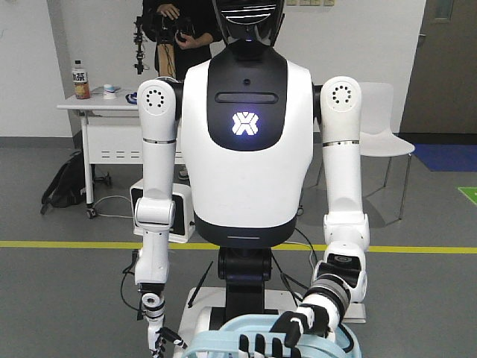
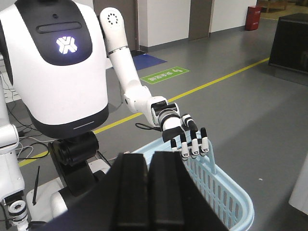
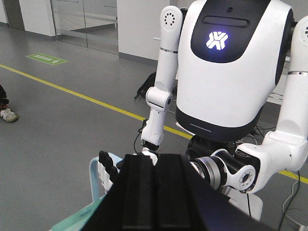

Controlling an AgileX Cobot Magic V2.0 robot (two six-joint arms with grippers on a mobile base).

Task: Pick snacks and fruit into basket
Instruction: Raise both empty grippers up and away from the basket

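Observation:
A light blue basket with slotted sides hangs in front of a white humanoid robot. The humanoid's black-and-white hand curls over the basket's handle. My left gripper fills the bottom of the left wrist view, its black jaws pressed together with nothing between them, just in front of the basket's near rim. My right gripper is likewise shut and empty, with the basket rim showing to its left. The snacks and the fruit are out of view.
The humanoid stands close ahead, its other arm hanging down. Behind it a person, a white table with a bottle, a white chair and a backpack. A yellow line crosses the grey floor.

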